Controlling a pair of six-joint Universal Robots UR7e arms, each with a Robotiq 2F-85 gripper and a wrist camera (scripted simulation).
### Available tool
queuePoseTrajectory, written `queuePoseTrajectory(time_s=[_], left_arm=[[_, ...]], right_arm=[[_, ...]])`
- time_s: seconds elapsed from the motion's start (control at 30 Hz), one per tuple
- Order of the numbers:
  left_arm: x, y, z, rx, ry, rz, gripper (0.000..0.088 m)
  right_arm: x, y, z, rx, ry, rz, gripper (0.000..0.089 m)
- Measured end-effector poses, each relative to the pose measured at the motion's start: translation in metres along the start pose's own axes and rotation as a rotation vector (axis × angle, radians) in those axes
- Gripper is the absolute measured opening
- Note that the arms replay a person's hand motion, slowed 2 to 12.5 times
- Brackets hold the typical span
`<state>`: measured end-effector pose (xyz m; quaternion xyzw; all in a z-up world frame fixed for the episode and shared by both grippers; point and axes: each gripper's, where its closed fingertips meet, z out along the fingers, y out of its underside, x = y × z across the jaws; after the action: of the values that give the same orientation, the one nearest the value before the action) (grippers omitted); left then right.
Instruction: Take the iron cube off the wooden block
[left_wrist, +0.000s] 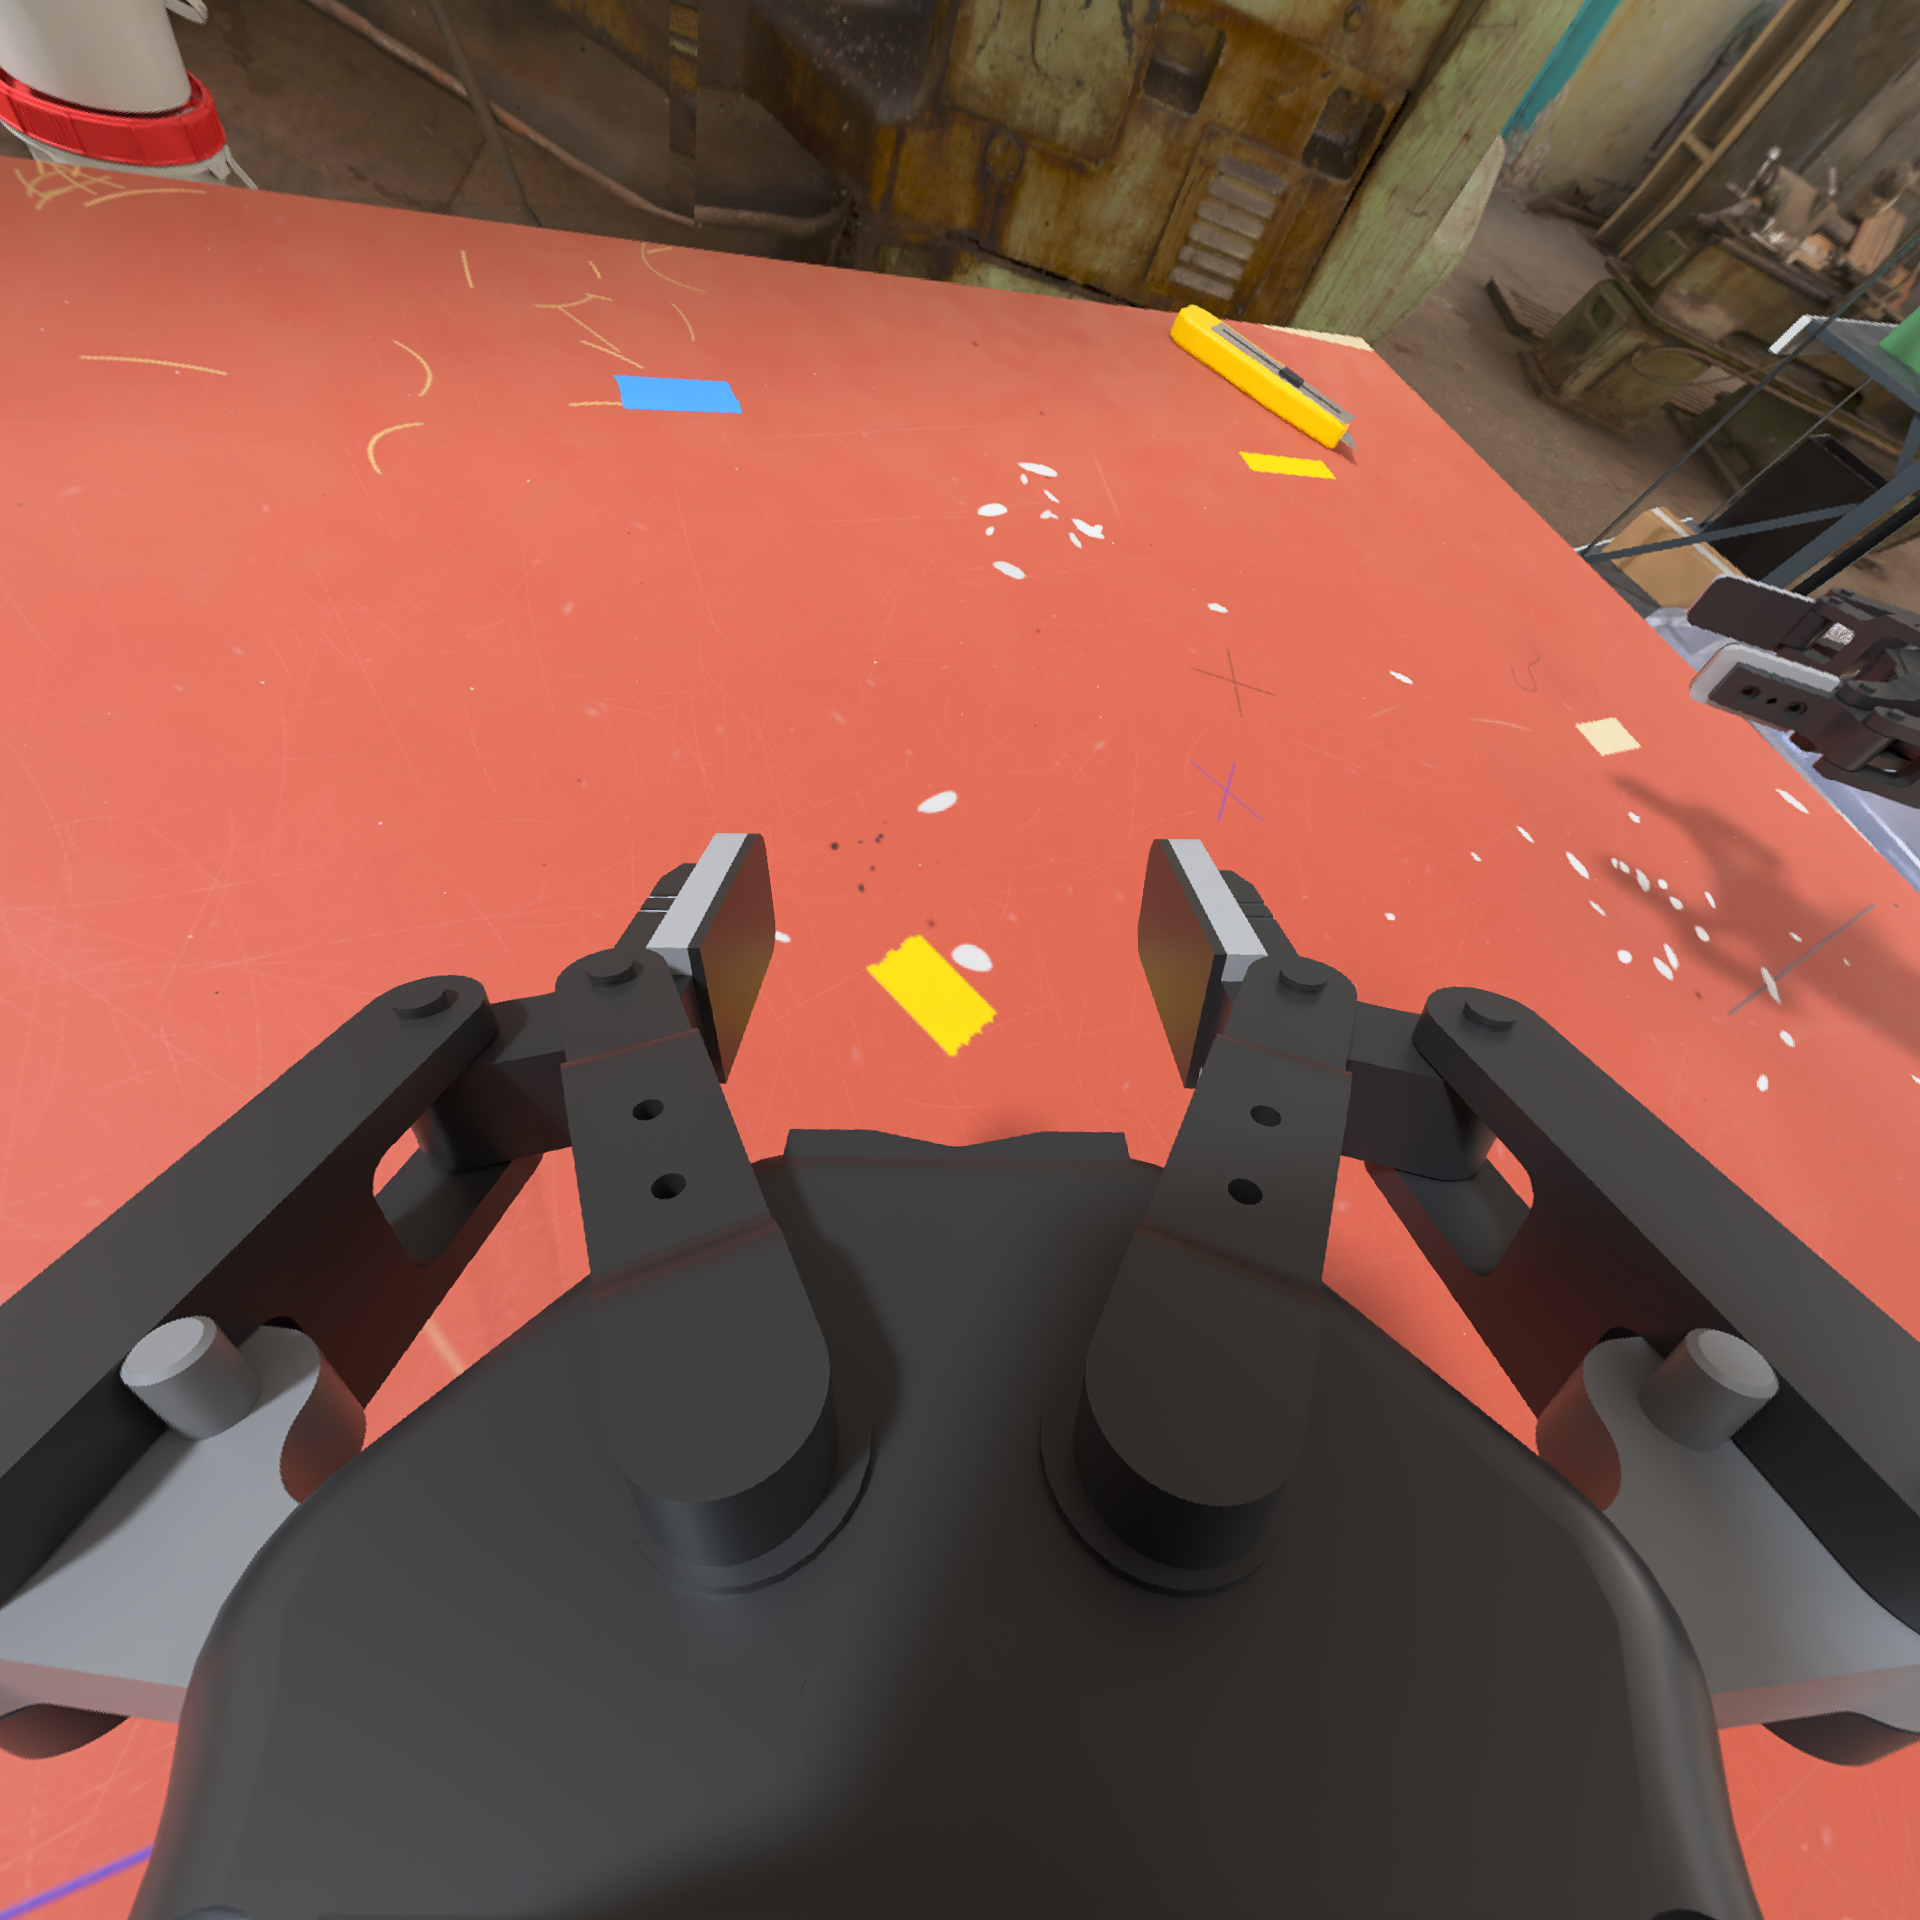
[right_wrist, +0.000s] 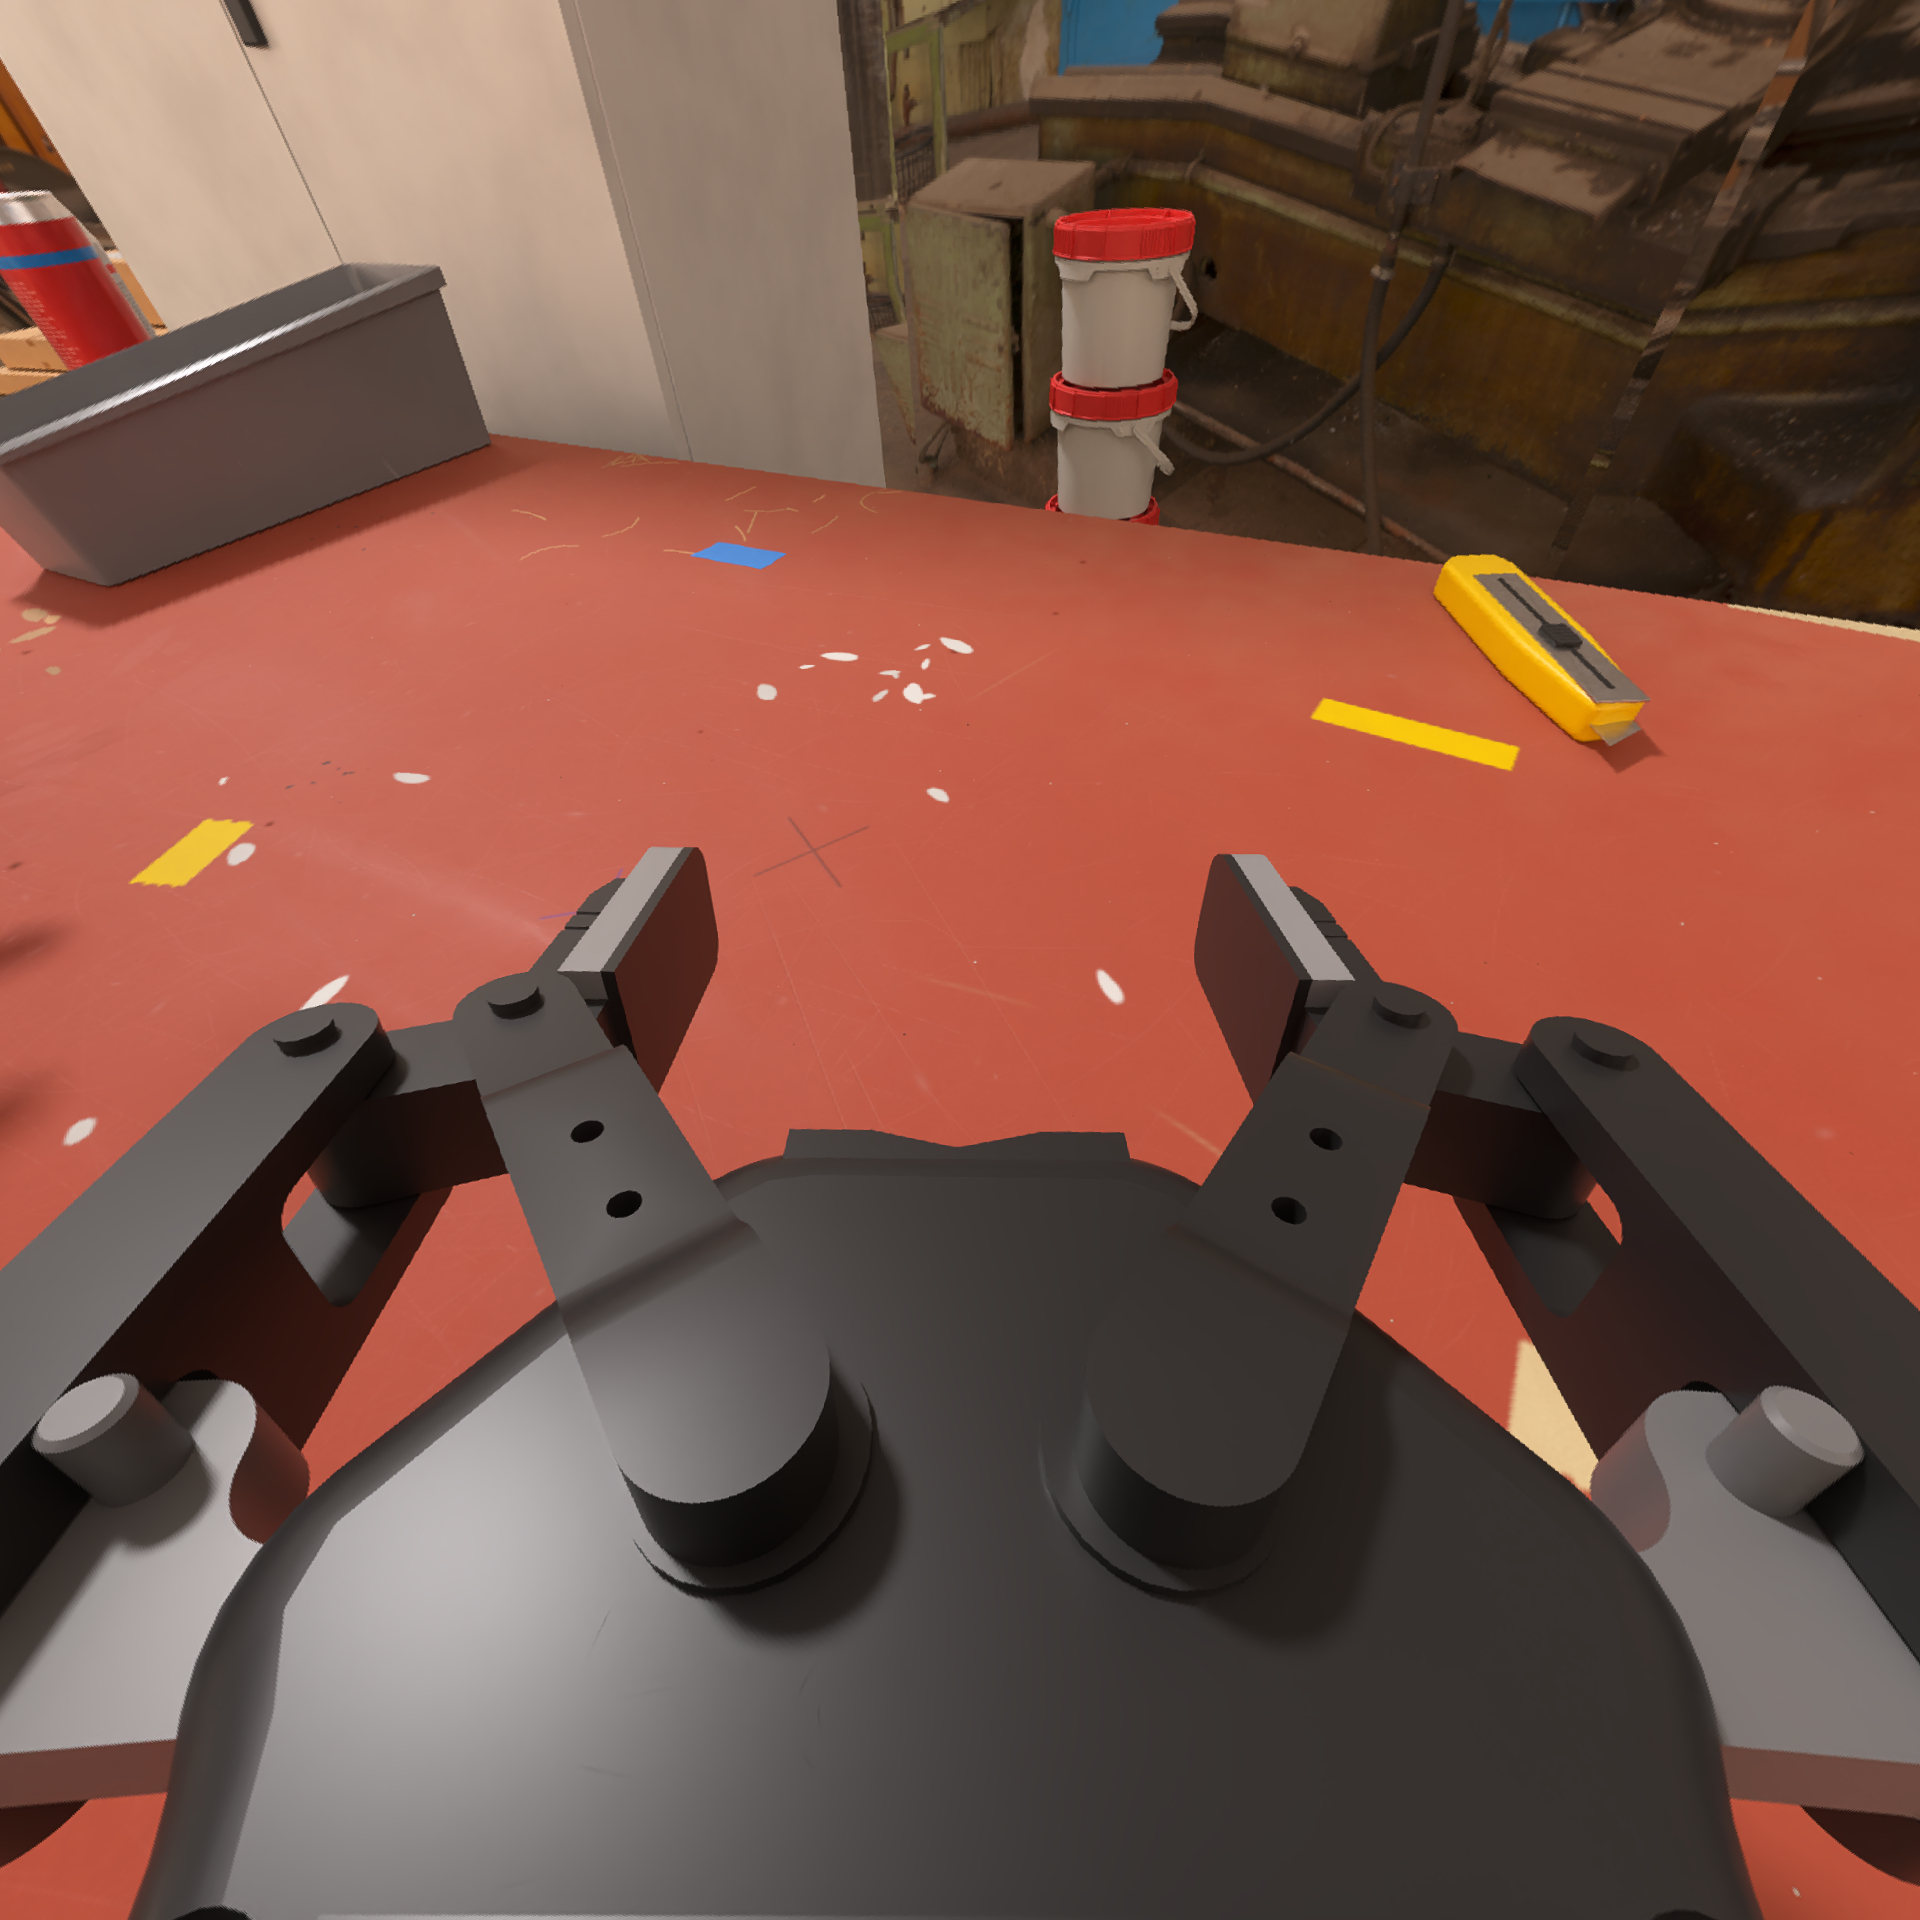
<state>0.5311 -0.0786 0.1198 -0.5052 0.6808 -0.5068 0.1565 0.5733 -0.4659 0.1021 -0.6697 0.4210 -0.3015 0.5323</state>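
Neither the iron cube nor the wooden block shows in either view. My left gripper is open and empty, held above the red table top, over a patch of yellow tape. My right gripper is open and empty above the same table. The right gripper also shows at the right edge of the left wrist view.
A yellow utility knife lies near the far right table edge, also in the right wrist view. A grey bin stands at the far left. Stacked white buckets with red lids stand beyond the table. Tape patches and white flecks dot the surface.
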Motion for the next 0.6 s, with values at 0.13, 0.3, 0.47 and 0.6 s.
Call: queuePoseTrajectory(time_s=[0.13,0.3,0.47,0.6], left_arm=[[0.0,0.0026,0.0025,-0.008,0.002,-0.002,0.063],[0.0002,0.005,0.0047,-0.015,0.001,0.0,0.063],[0.0003,0.0069,0.0058,-0.023,-0.001,0.005,0.063],[-0.0003,0.0072,0.0058,-0.026,-0.005,0.008,0.063]], right_arm=[[0.0006,0.002,0.0008,-0.009,0.001,0.004,0.08],[0.0013,0.0039,0.0015,-0.019,0.005,0.005,0.08],[0.0022,0.0048,0.0017,-0.025,0.011,0.002,0.0801],[0.003,0.0047,0.0015,-0.028,0.016,0.0,0.0802]])
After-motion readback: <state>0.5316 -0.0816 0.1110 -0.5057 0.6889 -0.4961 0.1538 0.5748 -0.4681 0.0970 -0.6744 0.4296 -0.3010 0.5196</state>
